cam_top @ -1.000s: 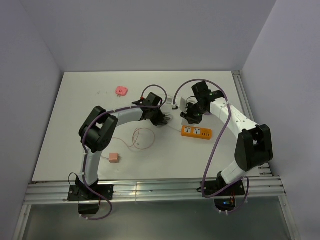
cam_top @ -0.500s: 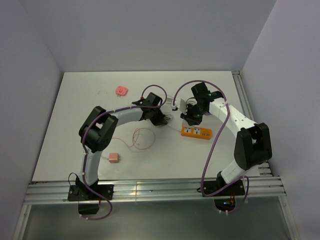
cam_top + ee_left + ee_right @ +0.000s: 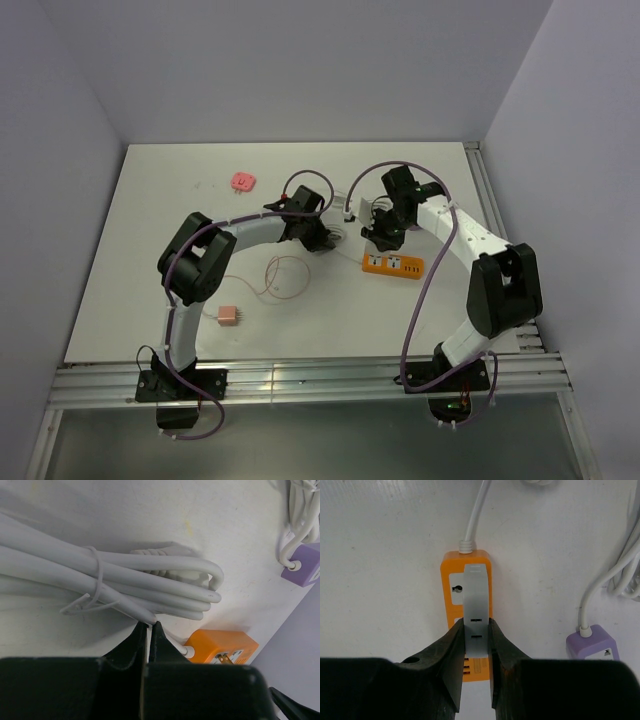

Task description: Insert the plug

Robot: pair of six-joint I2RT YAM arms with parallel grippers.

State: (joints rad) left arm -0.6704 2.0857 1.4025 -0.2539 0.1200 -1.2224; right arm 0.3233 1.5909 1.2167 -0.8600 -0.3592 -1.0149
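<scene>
An orange power strip (image 3: pixel 392 264) lies right of the table's middle; it also shows in the right wrist view (image 3: pixel 451 587) and the left wrist view (image 3: pixel 220 646). My right gripper (image 3: pixel 476 625) is shut on a white plug block (image 3: pixel 476 595) and holds it just over the strip's top face, above its sockets. In the top view the right gripper (image 3: pixel 378 230) hangs above the strip's left end. My left gripper (image 3: pixel 149 625) is shut at the strip's thin white cord (image 3: pixel 176 643), right beside a tied bundle of white cable (image 3: pixel 125 580). In the top view it (image 3: pixel 325 238) sits left of the strip.
A purple adapter (image 3: pixel 592 642) with a white cable lies behind the strip. A pink plug (image 3: pixel 229 316) with a thin looped wire (image 3: pixel 280 278) lies front left, and a pink piece (image 3: pixel 243 180) at the back left. A metal rail runs along the near edge (image 3: pixel 300 378).
My right arm has shifted very slightly down with the white plug block in it. The left arm has not visibly moved.
</scene>
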